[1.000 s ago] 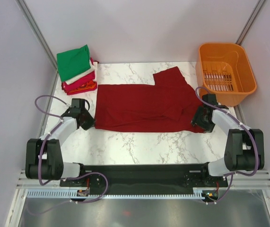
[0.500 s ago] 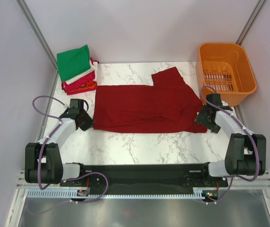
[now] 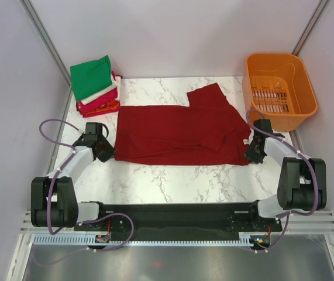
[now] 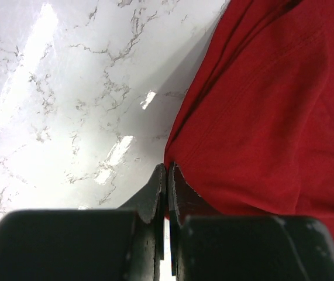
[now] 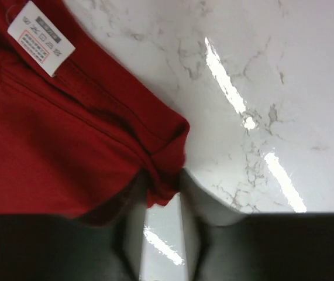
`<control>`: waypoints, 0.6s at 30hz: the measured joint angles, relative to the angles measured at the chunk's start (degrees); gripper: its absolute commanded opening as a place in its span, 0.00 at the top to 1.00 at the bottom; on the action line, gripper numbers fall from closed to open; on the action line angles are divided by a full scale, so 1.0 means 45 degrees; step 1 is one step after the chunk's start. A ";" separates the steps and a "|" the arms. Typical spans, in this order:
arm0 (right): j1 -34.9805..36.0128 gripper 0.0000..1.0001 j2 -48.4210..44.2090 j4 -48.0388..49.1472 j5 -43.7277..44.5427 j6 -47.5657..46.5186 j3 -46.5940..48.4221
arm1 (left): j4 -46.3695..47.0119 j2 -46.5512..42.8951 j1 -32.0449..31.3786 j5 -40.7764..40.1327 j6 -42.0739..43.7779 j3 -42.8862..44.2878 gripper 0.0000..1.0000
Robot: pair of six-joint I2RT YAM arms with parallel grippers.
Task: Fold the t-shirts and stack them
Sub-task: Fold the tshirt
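Note:
A large dark red t-shirt (image 3: 178, 132) lies spread flat across the middle of the marble table (image 3: 172, 175), one sleeve pointing to the back. My left gripper (image 3: 110, 152) sits at its near left corner, jaws shut on the cloth edge (image 4: 175, 161). In the left wrist view the closed gripper (image 4: 167, 170) meets the hem of the shirt (image 4: 260, 117). My right gripper (image 3: 252, 153) is at the near right corner, and its blurred fingers (image 5: 199, 196) are closing on a bunched fold of the shirt (image 5: 164, 161). A white care label (image 5: 41, 38) shows near that corner. Folded t-shirts (image 3: 95, 85), green on top, are stacked at the back left.
An orange plastic basket (image 3: 279, 88) stands at the back right, close behind my right arm. Grey walls close in on both sides. Bare marble runs along the near edge in front of the arm bases.
My right gripper stayed at the shirt's near right corner and is closing on the fold there. The left gripper edged left, drawing the shirt's left edge with it.

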 measured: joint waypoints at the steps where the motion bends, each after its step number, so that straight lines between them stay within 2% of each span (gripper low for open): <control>1: -0.0010 0.86 0.0000 0.0083 -0.0063 -0.0053 0.0000 | 0.0000 0.0000 0.0024 0.0010 0.0000 0.0000 0.98; 2: -0.0039 0.97 0.0000 0.0155 -0.0141 -0.0058 0.0000 | -0.0005 0.0000 0.0044 0.0019 0.0000 0.0000 0.98; 3: -0.0102 1.00 0.0000 0.0194 -0.0228 -0.0078 0.0000 | -0.0005 0.0000 0.0073 0.0058 0.0005 0.0000 0.98; 8: -0.0777 1.00 -0.0155 0.0121 -0.0743 -0.0063 0.0000 | -0.0413 -0.0287 0.0282 0.0505 0.0005 0.0000 0.98; 13: -0.1137 1.00 -0.1637 -0.0534 -0.1103 -0.0015 0.0000 | -0.1069 -0.2079 0.0962 0.1122 0.0005 -0.0199 0.98; 18: -0.1273 1.00 -0.2851 -0.1190 -0.1569 0.0189 -0.0005 | -0.1695 -0.3526 0.1025 0.1656 -0.0010 -0.0578 0.98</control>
